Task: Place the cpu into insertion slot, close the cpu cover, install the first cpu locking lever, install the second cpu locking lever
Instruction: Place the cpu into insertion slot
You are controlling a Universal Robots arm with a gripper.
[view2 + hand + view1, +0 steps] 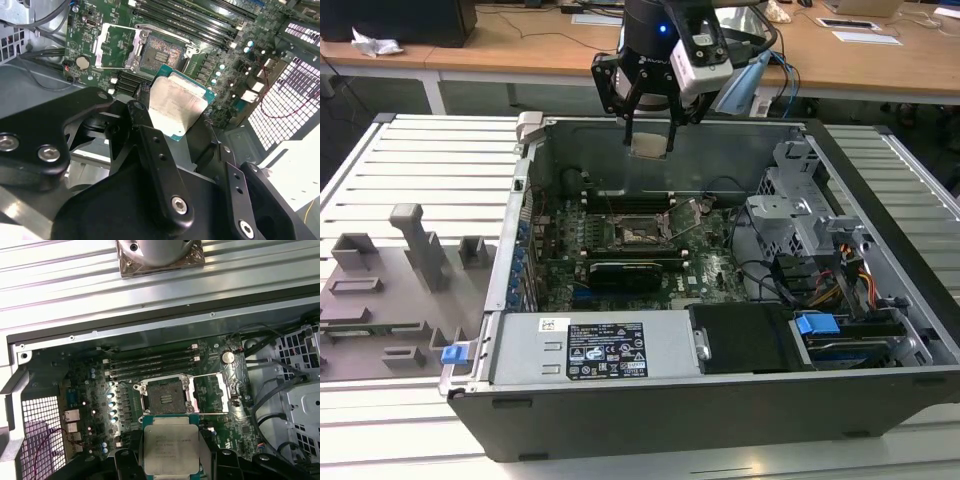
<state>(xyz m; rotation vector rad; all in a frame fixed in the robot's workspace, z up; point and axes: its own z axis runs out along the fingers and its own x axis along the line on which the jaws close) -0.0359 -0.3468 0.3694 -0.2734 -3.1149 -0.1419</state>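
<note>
My gripper [650,140] hangs above the open computer case, shut on the cpu [649,147], a small pale silvery square chip held flat between the black fingers [152,145]. In both wrist views the cpu [176,106] [170,447] sits well above the green motherboard. Lower down lies the insertion slot [642,233] [162,50] [164,394], a dark square socket with a metal rim and nothing in it. The cpu cover [210,392] [117,45] is swung open and lies beside the socket.
Long memory slots [150,362] run beside the socket. A long black card [630,272] lies across the board nearer the power supply [590,350]. A metal drive cage with cables [810,220] fills the exterior view's right. A grey fixture tray [390,290] lies outside the case.
</note>
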